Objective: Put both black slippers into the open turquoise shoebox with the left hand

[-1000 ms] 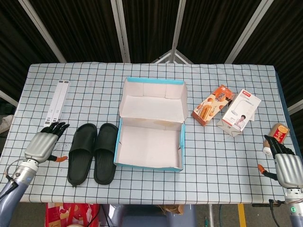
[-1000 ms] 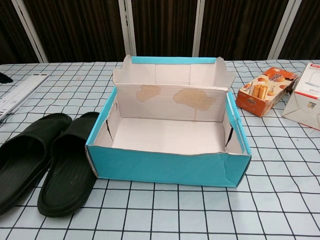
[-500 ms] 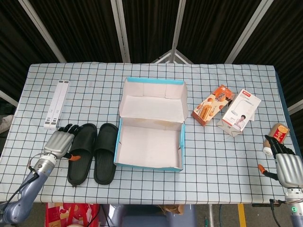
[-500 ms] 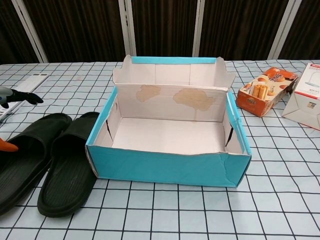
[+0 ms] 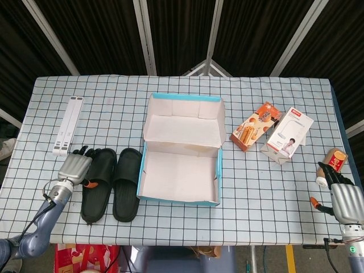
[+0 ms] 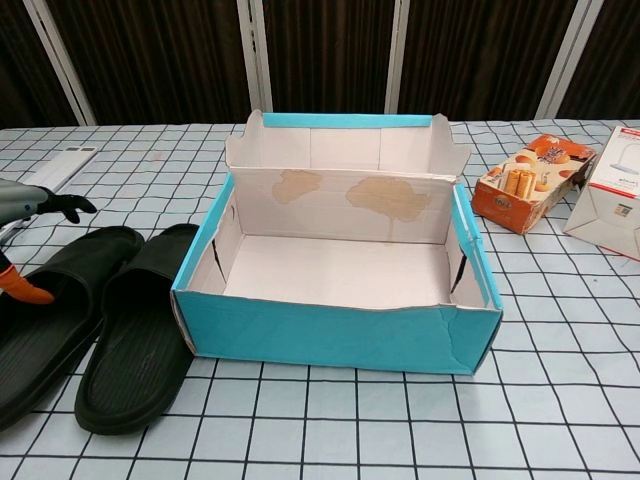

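Left hand has swung in from the table's left edge and now sits over the outer side of the pair of black rubber slippers, dark fingers spread apart and reaching toward the toe end, orange thumb tip lying over the strap of the outer slipper; whether it actually touches the rubber I cannot tell, and nothing is gripped; from the chest view the same hand shows only at the frame's left edge, fingertips and thumb tip above the slipper; both slippers lie flat side by side on the checked tablecloth, just beside the left wall of the open turquoise cardboard shoebox, the inner one almost against it; the box stands with its white inside bare and its lid folded back upright; right hand rests at the table's right edge, holding nothing, fingers loosely extended; beyond it, a white flat slatted strip far left, an orange snack box and a white product carton to the right of the shoebox, a small brown bottle near the right hand.
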You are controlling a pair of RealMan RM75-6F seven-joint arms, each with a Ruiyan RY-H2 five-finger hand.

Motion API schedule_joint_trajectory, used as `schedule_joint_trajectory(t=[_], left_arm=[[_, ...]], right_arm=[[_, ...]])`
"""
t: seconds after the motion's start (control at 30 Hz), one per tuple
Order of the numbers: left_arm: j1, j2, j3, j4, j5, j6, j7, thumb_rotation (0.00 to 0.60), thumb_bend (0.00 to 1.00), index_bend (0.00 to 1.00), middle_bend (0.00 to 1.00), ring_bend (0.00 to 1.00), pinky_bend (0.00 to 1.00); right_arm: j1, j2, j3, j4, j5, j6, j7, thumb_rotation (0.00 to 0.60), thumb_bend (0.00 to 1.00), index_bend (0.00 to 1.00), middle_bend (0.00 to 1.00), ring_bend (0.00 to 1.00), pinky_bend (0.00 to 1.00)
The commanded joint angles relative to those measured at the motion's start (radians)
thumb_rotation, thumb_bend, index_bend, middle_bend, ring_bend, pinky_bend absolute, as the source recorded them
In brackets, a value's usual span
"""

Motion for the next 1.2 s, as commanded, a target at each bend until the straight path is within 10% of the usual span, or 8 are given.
schedule_joint_trajectory(t=[0.03, 1.2], left_arm=[[-0.012, -0.021, 0.005, 0.027, 0.015, 0.001, -0.002, 0.442, 0.19, 0.01, 0.13, 0.06, 0.18], [-0.042, -0.081, 0.043, 0.055, 0.058, 0.085, 0.052, 0.600, 0.46, 0.40, 0.45, 0.07, 0.18]], right_arm=[[0.001, 0.000, 0.001, 0.000, 0.004, -0.003, -0.001, 0.600, 0.23, 0.12, 0.18, 0.26, 0.33], [-0.012, 0.015, 0.002, -0.003, -0.007, 0.020, 0.039, 0.600, 0.23, 0.12, 0.20, 0.29, 0.33]])
